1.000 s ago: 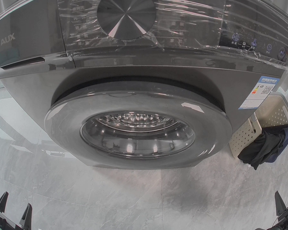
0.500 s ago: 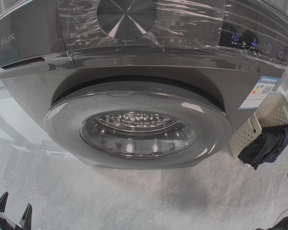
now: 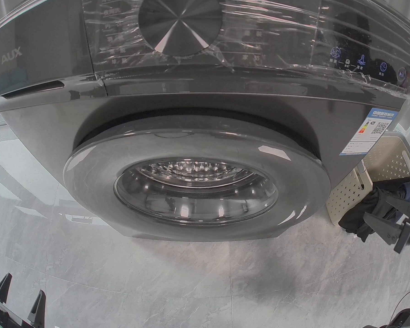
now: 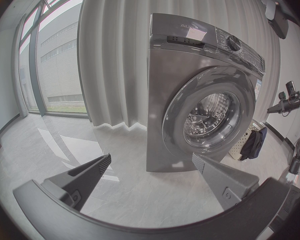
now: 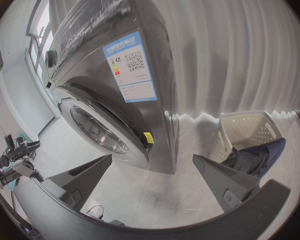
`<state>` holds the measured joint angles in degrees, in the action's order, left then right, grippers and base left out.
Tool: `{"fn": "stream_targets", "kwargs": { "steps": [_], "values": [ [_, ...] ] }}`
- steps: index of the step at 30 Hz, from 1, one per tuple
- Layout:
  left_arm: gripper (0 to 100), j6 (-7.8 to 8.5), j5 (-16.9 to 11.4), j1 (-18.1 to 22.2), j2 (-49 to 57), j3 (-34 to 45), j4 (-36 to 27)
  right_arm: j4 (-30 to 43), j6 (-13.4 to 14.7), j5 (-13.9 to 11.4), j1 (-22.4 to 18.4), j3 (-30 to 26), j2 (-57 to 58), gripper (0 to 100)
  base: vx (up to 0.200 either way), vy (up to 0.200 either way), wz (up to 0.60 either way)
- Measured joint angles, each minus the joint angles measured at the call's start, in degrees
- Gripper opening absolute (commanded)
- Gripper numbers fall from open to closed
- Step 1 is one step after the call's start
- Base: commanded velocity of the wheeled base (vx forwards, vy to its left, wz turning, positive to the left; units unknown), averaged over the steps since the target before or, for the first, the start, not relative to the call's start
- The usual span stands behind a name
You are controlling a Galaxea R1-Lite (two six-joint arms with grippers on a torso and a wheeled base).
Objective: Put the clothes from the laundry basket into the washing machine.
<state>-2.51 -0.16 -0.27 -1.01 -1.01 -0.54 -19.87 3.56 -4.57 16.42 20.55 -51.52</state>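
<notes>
Jaws are being held spread and empty on the right gripper (image 3: pixel 381 211), near the dark clothes (image 3: pixel 357 217) hanging over the laundry basket (image 3: pixel 346 192) beside the washing machine (image 3: pixel 191 115). The left gripper (image 3: pixel 23 290) is being held agape, well apart.

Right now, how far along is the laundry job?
Done: nothing; the washing machine door looks shut, with no clothes behind its glass. In hand: the right gripper hangs open beside the dark clothes draped over the laundry basket rim, holding nothing; the left gripper sits open, low before the machine. Left: open the door, grasp the clothes, load them.
</notes>
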Motion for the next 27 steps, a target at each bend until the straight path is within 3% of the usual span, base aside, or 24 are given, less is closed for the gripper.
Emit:
{"fn": "stream_targets", "kwargs": {
  "steps": [4,14,24,27],
  "values": [
    [100,0.05,0.0,-0.04,0.0,0.0,0.0,-1.19,-1.97,-0.07,1.77,3.86,-6.41,100,0.0,0.0,0.0],
    [100,0.06,-0.02,-0.04,0.0,0.0,-0.01,-1.85,-2.33,-0.6,8.94,10.86,-16.31,100,0.0,0.0,0.0],
    [100,0.02,-0.02,0.0,0.0,0.0,-0.01,-2.07,-1.6,-0.62,13.31,14.86,-22.95,100,0.0,0.0,0.0],
    [100,0.02,-0.02,0.0,0.0,0.0,-0.01,-2.07,0.51,-0.9,14.8,15.06,-24.03,100,0.0,0.0,0.0]
  ]
}}
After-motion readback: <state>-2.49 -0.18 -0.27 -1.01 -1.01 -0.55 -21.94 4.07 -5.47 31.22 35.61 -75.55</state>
